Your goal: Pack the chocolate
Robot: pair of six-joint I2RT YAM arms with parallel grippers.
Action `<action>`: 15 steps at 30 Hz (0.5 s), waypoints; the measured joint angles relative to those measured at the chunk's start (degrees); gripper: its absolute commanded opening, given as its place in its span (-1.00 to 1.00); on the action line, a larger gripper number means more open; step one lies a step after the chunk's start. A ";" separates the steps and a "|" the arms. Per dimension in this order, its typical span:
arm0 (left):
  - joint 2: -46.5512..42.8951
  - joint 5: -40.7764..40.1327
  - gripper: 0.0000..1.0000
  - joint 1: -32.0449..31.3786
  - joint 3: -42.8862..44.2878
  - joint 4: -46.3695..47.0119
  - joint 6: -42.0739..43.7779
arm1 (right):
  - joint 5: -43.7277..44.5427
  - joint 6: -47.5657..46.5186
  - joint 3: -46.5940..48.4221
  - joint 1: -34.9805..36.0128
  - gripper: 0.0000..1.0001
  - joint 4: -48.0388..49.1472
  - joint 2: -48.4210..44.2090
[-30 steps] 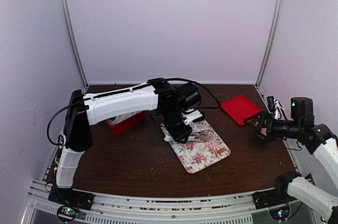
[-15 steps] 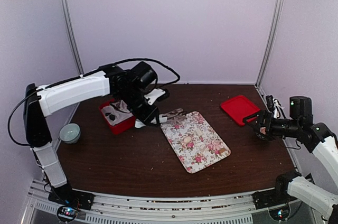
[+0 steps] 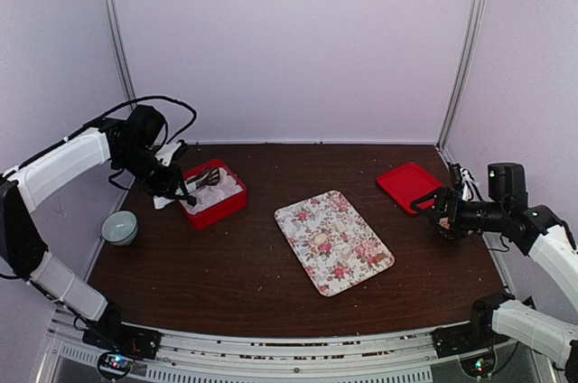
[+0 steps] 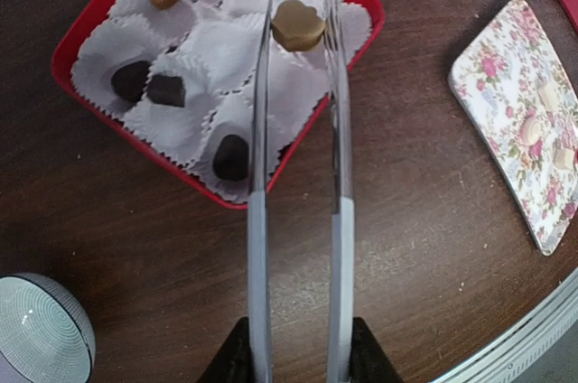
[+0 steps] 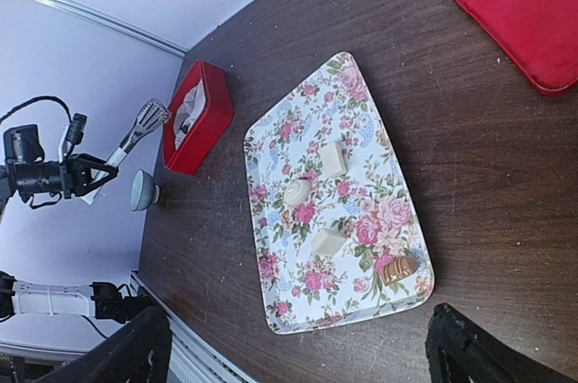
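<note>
Two white-and-black arms. The left arm [image 3: 59, 164] has smooth white link covers set between rounded black motor housings, and a thin black cable [image 3: 167, 103] loops loose near its wrist. The right arm [image 3: 553, 256] has the same white shells and a boxy black wrist block. Small coloured lights [image 3: 114, 365] glow at the foot of each arm. Seen from the wrist cameras, the left pincer [image 4: 300, 351] and the right pincer [image 5: 302, 347] have matte black, angular fingers [image 5: 135, 351].

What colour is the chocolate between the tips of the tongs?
Light tan chocolate, between the tongs; clearest in the left wrist view.
</note>
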 measured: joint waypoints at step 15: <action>5.77 2.16 -0.51 6.38 -3.30 2.75 1.31 | -0.55 0.24 0.00 0.00 1.00 1.09 2.21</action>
